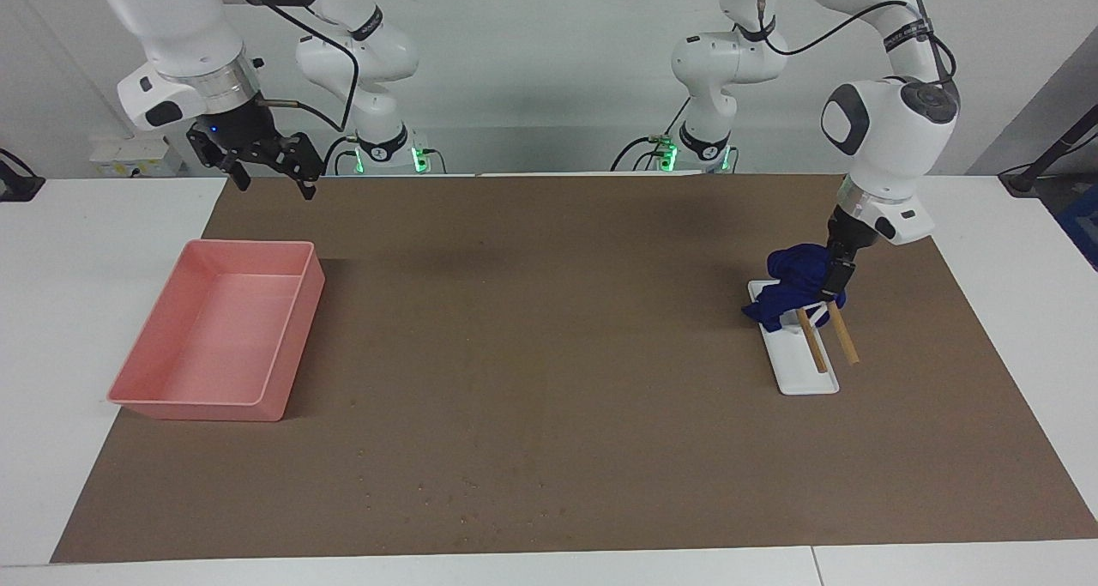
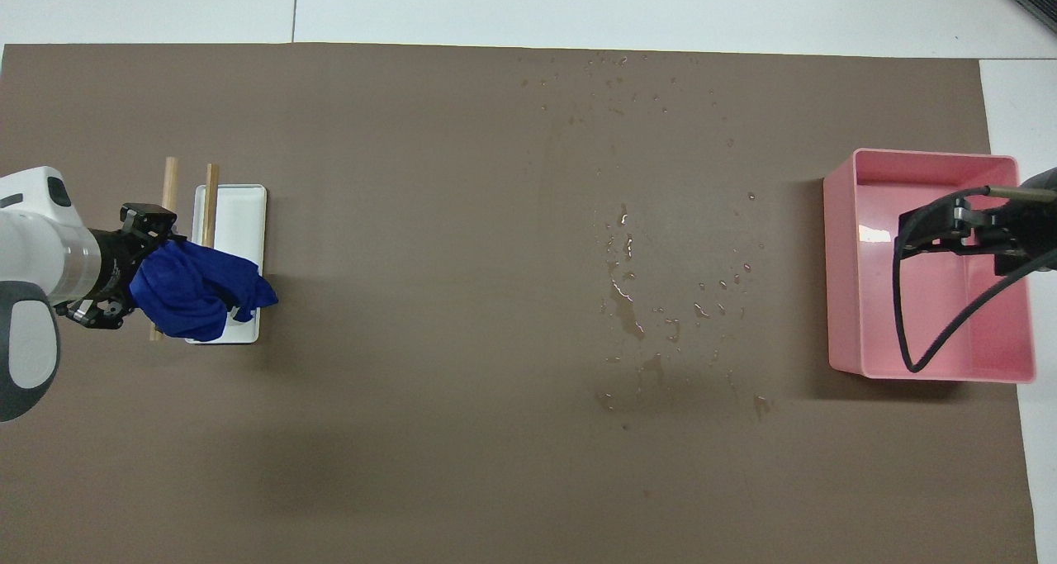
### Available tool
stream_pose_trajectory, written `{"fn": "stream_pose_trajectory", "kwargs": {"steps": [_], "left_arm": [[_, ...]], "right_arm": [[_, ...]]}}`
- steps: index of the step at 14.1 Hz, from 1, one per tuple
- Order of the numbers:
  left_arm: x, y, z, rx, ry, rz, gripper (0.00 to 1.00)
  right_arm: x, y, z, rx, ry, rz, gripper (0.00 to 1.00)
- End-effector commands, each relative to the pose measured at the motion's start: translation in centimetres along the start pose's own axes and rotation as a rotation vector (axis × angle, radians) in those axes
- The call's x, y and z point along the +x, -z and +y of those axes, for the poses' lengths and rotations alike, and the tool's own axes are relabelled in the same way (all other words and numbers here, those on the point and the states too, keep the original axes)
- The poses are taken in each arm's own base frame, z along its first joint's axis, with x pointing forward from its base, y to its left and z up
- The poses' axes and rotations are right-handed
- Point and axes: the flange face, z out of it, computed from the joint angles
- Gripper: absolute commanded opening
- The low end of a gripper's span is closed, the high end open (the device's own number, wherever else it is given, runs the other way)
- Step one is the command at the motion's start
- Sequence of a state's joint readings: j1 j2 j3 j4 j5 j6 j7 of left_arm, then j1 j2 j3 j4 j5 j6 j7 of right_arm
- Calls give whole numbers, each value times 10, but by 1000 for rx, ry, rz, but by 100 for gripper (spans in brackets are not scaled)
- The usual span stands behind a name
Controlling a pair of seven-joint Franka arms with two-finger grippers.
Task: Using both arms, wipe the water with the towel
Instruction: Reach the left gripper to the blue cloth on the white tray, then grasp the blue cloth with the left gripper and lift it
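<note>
Blue towel meets left gripper; water shows overhead only.

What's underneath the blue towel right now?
Under the towel lie the white slab and two wooden sticks, whose ends nearest the robots it covers. The left gripper is at it, jaws open.

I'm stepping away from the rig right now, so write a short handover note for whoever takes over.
Left gripper: down at the white rack at the left arm's end of the table, jaws open at the blue towel, which is bunched over the rack's two wooden sticks.
Right gripper: waiting in the air near the pink tray, jaws open, holding nothing.
Water: drops and small puddles mid-mat, between the rack and the tray, not yet wiped.
Done: left gripper brought to the towel.
Left: grasp the towel, lift it off the rack, carry it to the water, wipe with both arms.
</note>
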State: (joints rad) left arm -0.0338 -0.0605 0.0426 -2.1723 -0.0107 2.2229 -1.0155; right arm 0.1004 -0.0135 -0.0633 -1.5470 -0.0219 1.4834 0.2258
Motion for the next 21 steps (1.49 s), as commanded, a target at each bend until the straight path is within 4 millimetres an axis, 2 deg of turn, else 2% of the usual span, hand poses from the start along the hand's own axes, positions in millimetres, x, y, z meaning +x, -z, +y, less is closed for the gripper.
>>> {"fn": "stream_pose_trajectory", "kwargs": {"steps": [1,2,3,6,7,10,11,13,15,18,20,21], "left_arm": [[-9,0,-1,18,-2,-16,100],[-9,-2,-1,20,-5,-16,100],[-8,-2,-1,20,-5,-16,88],[-8,-2,-1,22,-9,-16,12],[-8,-3,-2,23,-10,-17,0],[-8,1,1,40,-12,-27,0],[-7,6,7,60,-12,-39,0],[-3,28,23,104,-16,-64,0],[-1,60,33,124,-19,-79,0],[-12,112,42,148,-17,-115,0],[-18,147,49,122,44,-141,0],[-28,160,56,108,77,-144,0]], "right_arm": [[-7,0,4,22,16,-12,100],[-7,0,5,22,14,-12,100],[-7,0,5,22,14,-12,100],[-7,1,5,22,14,-10,100],[-7,0,5,22,14,-12,100],[-7,0,5,22,14,-12,100],[-7,0,5,22,14,-12,100],[-7,1,5,22,14,-10,100],[-7,1,5,22,14,-10,100],[-7,0,5,22,14,-12,100],[-7,0,5,22,14,-12,100],[-7,1,4,22,16,-12,100]]}}
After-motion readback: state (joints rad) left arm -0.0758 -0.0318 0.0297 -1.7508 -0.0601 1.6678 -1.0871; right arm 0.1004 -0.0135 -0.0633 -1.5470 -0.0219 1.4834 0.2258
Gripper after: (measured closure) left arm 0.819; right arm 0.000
